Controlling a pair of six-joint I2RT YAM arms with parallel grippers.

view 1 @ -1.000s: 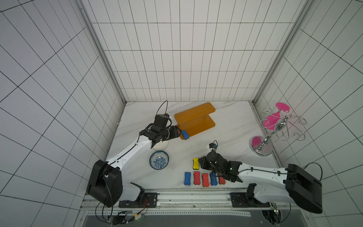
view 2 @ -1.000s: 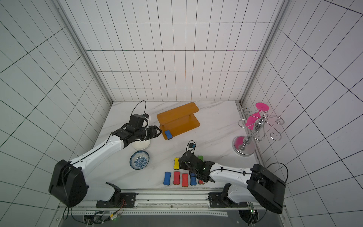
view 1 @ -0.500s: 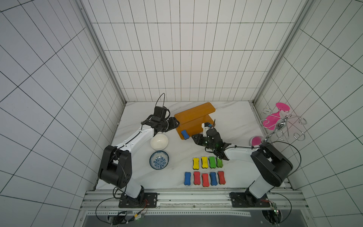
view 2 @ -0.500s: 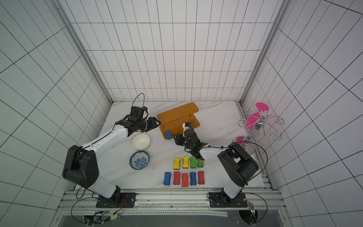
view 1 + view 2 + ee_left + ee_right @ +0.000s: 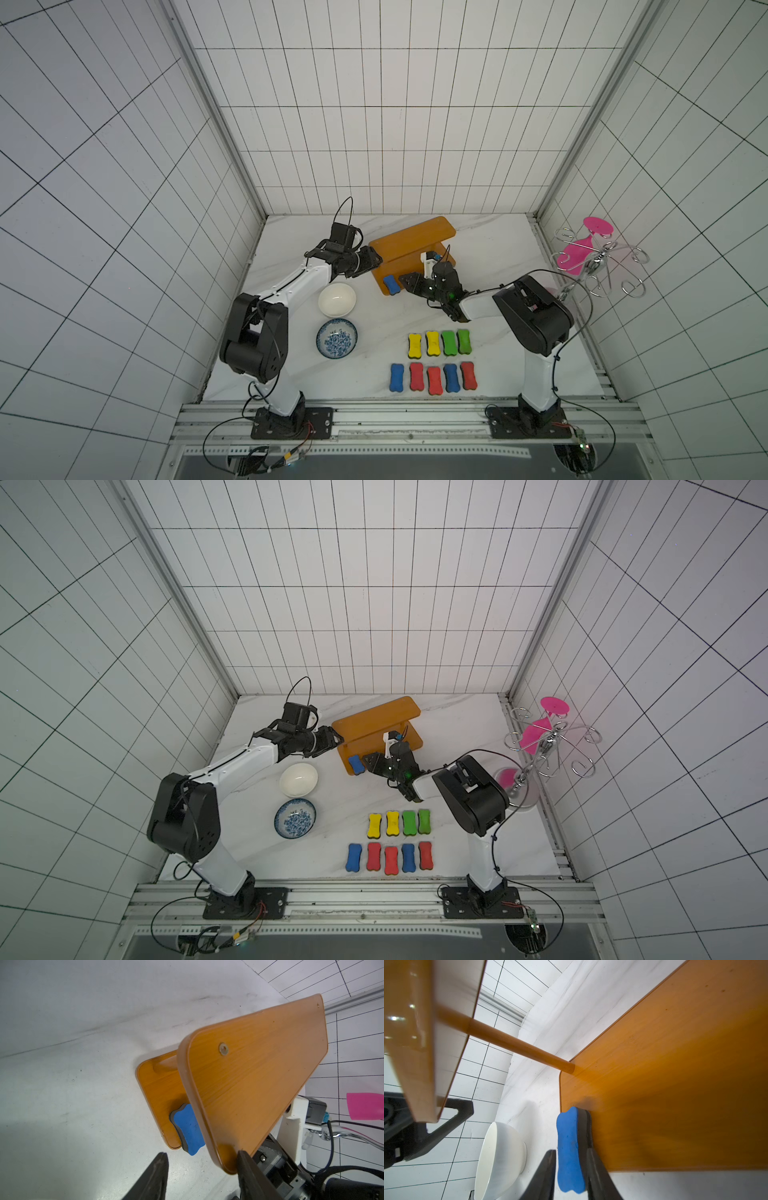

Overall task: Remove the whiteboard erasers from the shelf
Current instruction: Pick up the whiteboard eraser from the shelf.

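The orange shelf (image 5: 409, 241) stands at the back of the table. One blue whiteboard eraser (image 5: 390, 284) lies on its lower board, with one end overhanging the edge (image 5: 570, 1147). My right gripper (image 5: 571, 1150) is open and straddles that overhanging end, one finger by the blue face and one by the dark underside. A thin gap shows on the blue side. My left gripper (image 5: 201, 1153) is open at the shelf's left end, with one finger against the upper board's corner (image 5: 226, 1165). Several erasers lie in two rows (image 5: 434, 361) near the front.
A white bowl (image 5: 337, 300) and a blue patterned bowl (image 5: 337, 343) sit left of the eraser rows, the white one close to the shelf's front corner. A chrome wire rack with pink discs (image 5: 598, 257) stands at the right wall.
My right arm has swung from the front eraser rows back to the shelf, and its jaws now straddle the blue eraser. My left gripper has shifted slightly to the upper board's corner.
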